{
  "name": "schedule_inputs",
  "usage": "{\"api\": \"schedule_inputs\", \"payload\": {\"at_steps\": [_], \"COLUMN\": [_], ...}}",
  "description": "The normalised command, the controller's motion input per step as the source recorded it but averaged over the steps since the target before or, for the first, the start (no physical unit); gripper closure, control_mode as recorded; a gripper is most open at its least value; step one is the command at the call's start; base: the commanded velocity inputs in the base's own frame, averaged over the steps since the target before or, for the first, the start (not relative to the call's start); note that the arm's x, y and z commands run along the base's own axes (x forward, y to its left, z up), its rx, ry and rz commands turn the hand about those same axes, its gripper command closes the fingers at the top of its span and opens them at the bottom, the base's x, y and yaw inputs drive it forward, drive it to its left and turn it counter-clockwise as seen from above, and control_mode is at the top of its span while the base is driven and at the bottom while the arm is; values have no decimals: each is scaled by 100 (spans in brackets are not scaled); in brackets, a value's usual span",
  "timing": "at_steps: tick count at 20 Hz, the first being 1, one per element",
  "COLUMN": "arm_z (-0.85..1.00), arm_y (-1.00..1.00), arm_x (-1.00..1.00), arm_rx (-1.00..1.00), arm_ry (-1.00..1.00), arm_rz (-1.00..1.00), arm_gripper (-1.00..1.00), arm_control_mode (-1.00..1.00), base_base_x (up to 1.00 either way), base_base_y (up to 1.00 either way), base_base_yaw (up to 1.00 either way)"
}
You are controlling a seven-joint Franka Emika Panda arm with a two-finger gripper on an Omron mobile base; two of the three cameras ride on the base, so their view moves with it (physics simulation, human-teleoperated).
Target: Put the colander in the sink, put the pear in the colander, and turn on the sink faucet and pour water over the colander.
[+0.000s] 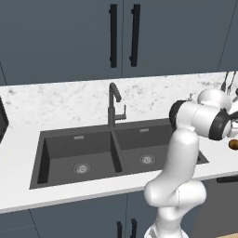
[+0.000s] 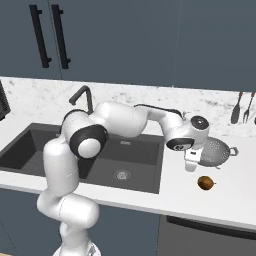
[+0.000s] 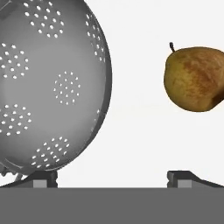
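The sink [image 2: 100, 150] is taken as the landmark, and the scene is read from left to right in the right base view. Behind the sink's divider the sink faucet [image 2: 85, 97] is seen standing upright, and no stream is seen from its spout. Both basins are judged bare of task things. To the right of the sink, on the white counter [image 2: 175, 192], the gripper [image 2: 191, 165] is held low, pointing down, between the sink's right edge and the colander [image 2: 217, 150]. The colander rests on the counter just right of the gripper, and the pear [image 2: 205, 183] lies in front of the colander, nearer the counter's front edge, apart from it.

In the hand view the gripper [image 3: 112, 178] is seen spread wide with nothing between its fingertips [image 3: 43, 178]; the colander [image 3: 48, 83] is seen at the left and the pear [image 3: 194, 78] at the right, with bare counter between them.

The step in hand is judged to be the grasp of the colander, none of the task being done yet. For a good grasp, the hand should be shifted toward the colander until its rim is brought between the fingers, one inside the bowl and one outside. The pear should not be nudged, since it could roll. The curved metal wall may slip, so a firm closure well down over the rim is advised.
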Motion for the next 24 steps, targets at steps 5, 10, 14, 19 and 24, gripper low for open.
{"api": "schedule_inputs", "payload": {"at_steps": [5, 10, 14, 19, 24], "arm_z": [-2, -18, -31, -18, 0], "arm_y": [-10, -2, -1, -12, -29], "arm_x": [22, 21, 23, 29, 30], "arm_rx": [6, 1, 0, 2, 10], "arm_ry": [0, 0, 0, 0, -3], "arm_rz": [0, 0, 0, 0, 0], "arm_gripper": [-100, -100, -100, -100, -100], "arm_control_mode": [-100, -100, -100, -100, -100], "base_base_x": [0, 0, 0, 0, 0], "base_base_y": [0, 0, 0, 0, 0], "base_base_yaw": [0, 0, 0, 0, 0]}}
